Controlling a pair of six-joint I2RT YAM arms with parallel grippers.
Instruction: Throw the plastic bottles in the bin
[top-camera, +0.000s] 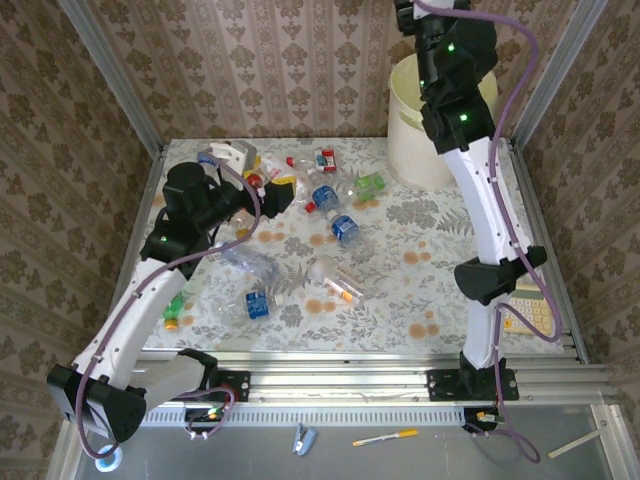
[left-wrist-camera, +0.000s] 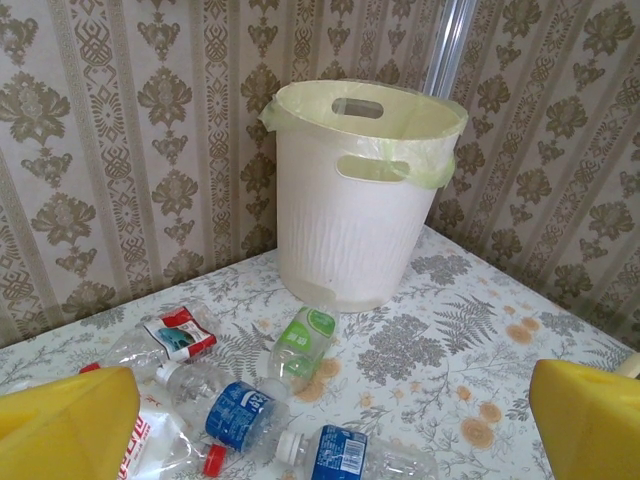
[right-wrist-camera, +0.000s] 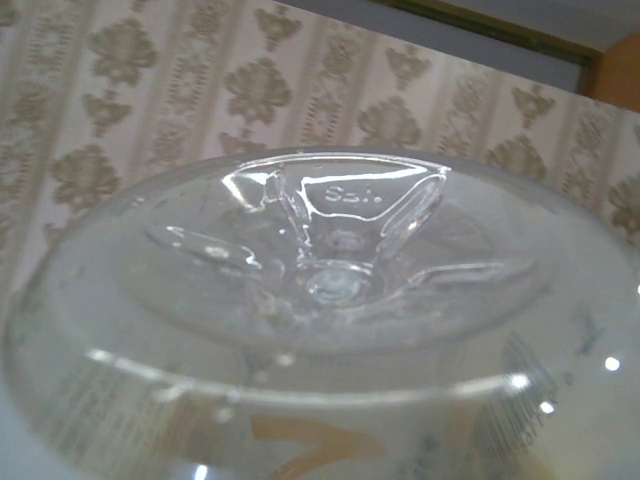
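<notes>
The right claw pinches a clear bottle (right-wrist-camera: 340, 300), base outward, seemingly above the bin (top-camera: 410, 140); the left claw (left-wrist-camera: 330, 425) gapes wide.

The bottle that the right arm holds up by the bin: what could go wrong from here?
1. The right arm holds the clear bottle up near the bin. It is unclear whether the bottle is over the opening, so if released it might miss or bounce off the rim.
2. The left gripper hangs open over crowded bottles. Closing there could catch two at once or shove one away.
</notes>
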